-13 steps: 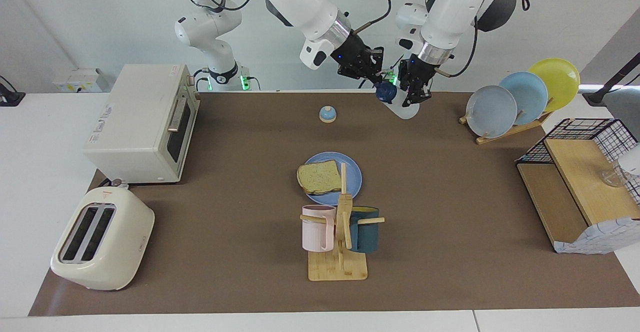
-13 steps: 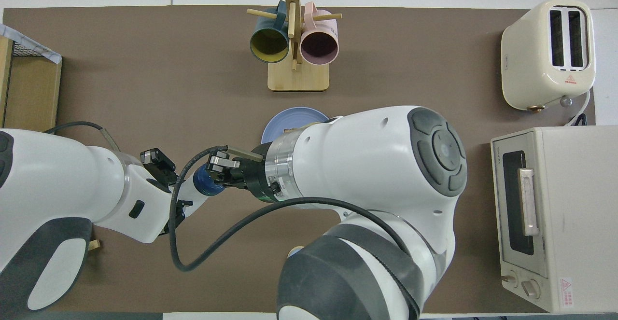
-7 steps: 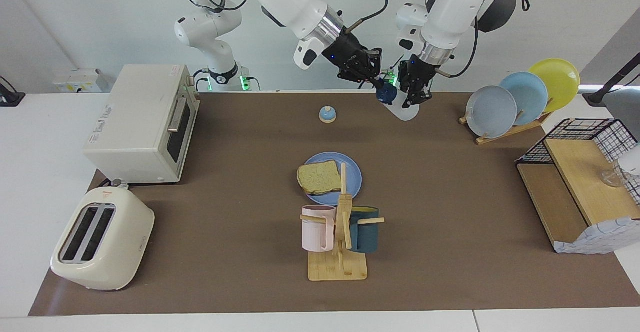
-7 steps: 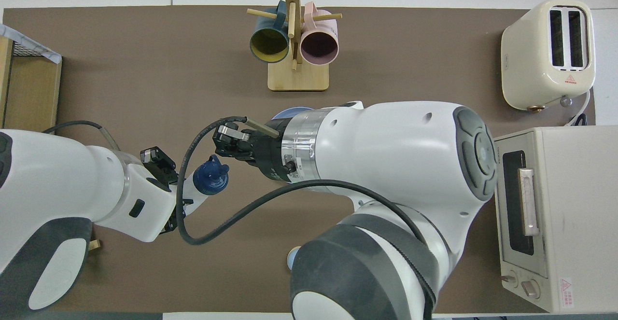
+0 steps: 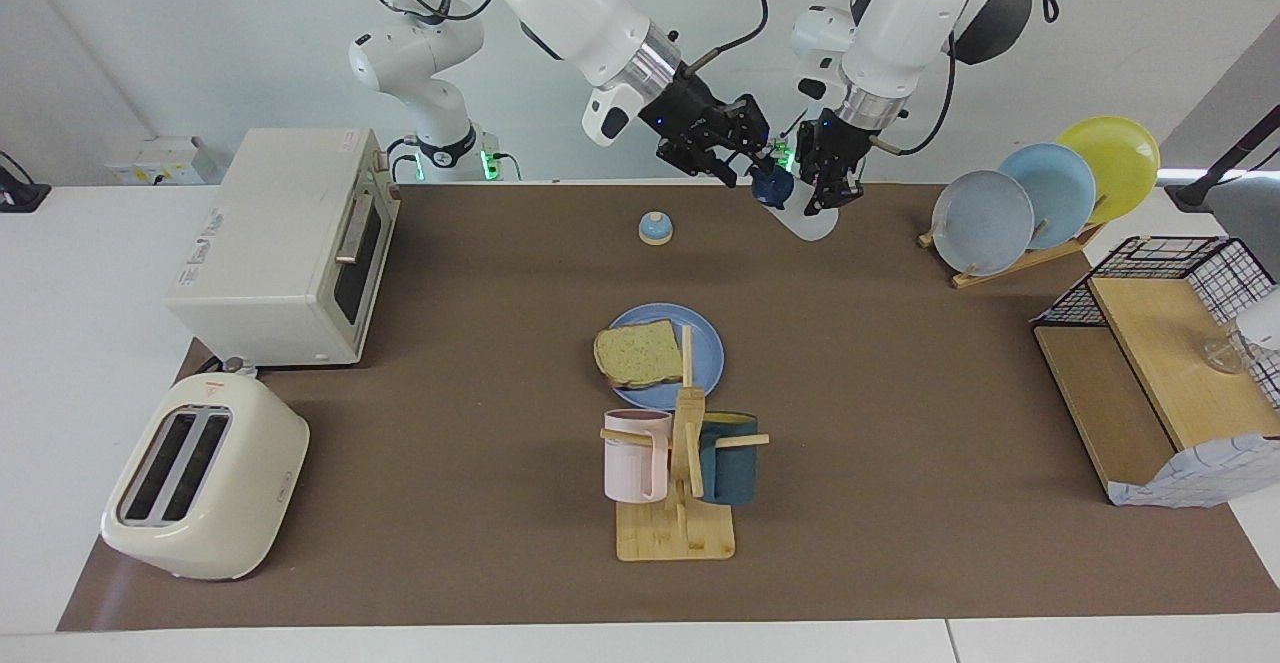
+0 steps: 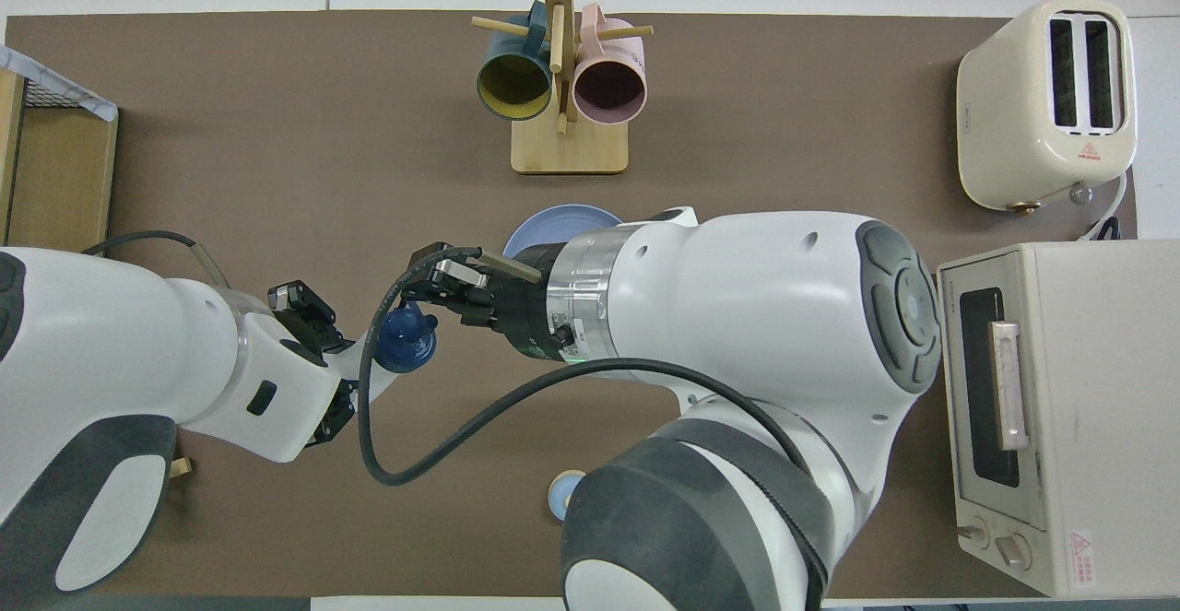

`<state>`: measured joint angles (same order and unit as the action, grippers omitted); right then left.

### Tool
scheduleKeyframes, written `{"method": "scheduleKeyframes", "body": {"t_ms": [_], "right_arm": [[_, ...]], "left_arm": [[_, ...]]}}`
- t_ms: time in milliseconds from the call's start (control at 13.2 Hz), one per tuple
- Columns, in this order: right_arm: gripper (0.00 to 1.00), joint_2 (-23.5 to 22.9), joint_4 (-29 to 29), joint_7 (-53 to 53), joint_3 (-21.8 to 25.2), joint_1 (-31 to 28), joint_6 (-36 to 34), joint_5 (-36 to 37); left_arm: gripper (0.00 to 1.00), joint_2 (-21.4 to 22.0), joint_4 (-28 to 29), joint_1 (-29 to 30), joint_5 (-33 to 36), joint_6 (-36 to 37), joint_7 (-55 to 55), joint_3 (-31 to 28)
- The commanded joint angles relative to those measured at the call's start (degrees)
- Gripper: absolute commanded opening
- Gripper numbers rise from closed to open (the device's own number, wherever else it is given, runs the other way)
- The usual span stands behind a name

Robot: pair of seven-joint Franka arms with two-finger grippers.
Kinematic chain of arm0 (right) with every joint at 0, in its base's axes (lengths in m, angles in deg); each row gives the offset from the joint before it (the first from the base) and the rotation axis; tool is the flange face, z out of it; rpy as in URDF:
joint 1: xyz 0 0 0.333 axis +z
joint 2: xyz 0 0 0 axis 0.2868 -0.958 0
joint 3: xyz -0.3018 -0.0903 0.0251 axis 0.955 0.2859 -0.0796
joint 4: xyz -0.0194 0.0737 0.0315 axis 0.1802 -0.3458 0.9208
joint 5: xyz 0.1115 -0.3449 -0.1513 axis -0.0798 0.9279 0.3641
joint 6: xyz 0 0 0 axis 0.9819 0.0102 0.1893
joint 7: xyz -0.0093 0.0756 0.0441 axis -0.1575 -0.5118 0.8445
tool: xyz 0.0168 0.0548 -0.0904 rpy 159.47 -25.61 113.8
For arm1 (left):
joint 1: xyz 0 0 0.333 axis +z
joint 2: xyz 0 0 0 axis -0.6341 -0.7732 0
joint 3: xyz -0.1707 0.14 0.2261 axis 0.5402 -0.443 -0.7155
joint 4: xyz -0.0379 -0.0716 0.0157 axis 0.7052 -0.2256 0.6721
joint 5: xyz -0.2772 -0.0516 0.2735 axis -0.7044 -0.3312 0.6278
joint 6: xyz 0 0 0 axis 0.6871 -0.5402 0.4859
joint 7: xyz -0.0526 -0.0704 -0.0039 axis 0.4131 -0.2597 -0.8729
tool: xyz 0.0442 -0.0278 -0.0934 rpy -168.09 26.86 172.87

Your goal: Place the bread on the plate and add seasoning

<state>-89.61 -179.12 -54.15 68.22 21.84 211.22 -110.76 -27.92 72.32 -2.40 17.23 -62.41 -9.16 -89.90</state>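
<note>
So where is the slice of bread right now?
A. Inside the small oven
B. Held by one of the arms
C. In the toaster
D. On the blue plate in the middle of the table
D: the bread lies flat on the plate, just nearer the robots than the mug stand.

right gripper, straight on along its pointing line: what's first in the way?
Probably the cap of the bottle that the left gripper holds: the right gripper points at it from close by, though depth is uncertain.
</note>
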Motion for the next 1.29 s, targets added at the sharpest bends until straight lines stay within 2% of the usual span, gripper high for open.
{"method": "scheduleKeyframes", "body": {"t_ms": [0,76,152,606,909,1212], "right_arm": [[0.49,2.1,-3.3,2.0,-0.3,0.0,0.8,0.9],[0.41,2.3,-3.4,2.2,-0.4,0.0,0.8,0.9],[0.38,2.4,-3.5,2.1,-0.4,0.0,0.7,0.9],[0.38,2.3,-3.5,1.4,-0.4,2.0,0.9,0.9],[0.24,2.2,-3.4,1.7,-0.4,1.5,0.8,0.9],[0.24,2.0,-3.3,1.7,-0.4,1.3,0.9,0.9]], "left_arm": [[0.0,1.9,1.6,-0.5,0.7,-0.2,0.1,-0.3],[0.0,2.0,1.5,-0.5,0.7,-0.1,0.1,-0.3],[0.0,1.9,1.6,-0.5,0.7,-0.2,0.1,-0.3],[0.0,1.9,1.6,-0.5,0.7,-0.2,0.1,-0.3],[0.0,2.0,1.6,-0.4,0.7,-0.2,0.1,-0.3],[0.0,1.9,1.5,-0.4,0.7,-0.2,0.1,-0.3]]}}
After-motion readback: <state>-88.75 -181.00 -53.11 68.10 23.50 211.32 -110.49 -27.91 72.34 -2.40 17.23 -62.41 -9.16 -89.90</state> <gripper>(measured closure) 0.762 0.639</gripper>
